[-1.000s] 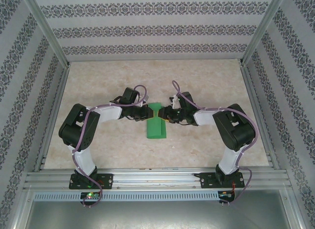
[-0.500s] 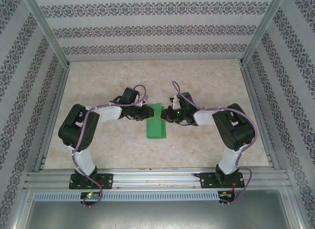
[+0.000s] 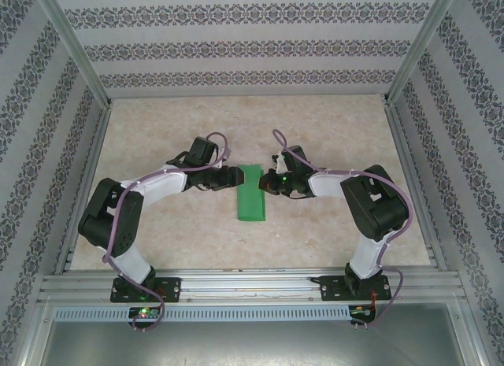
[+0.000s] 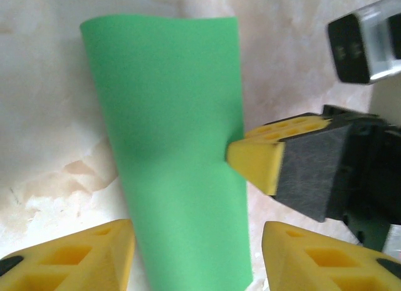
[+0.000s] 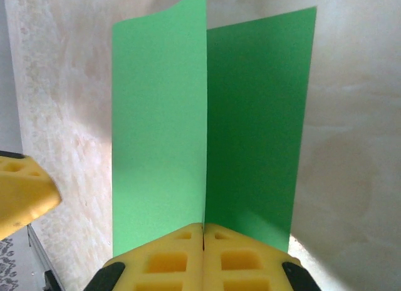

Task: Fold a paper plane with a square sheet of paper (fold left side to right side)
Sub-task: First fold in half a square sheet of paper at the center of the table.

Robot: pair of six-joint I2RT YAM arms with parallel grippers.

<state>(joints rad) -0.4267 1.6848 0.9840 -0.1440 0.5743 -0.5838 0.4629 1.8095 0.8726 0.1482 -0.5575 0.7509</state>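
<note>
Paper (image 3: 251, 191) sits folded mid-table (image 3: 157, 138). Right gripper (image 5: 204, 227) is closed, pinching its edge; left gripper (image 3: 234, 177) is half open, holding nothing. If we release now, the loose flap likely springs open.

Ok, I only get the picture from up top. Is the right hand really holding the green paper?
Observer: Yes. Its wrist camera shows the right hand squeezed shut on the near edge of the green paper.
Operator: And what about the left hand?
Observer: Its wrist camera shows the left hand open, with the paper lying under the gap, not pinched.
Operator: Is the paper lying flat?
Observer: Not quite. From the right wrist you can see two layers meeting at a line down the middle, and the far corner of the lighter layer curls.
</note>
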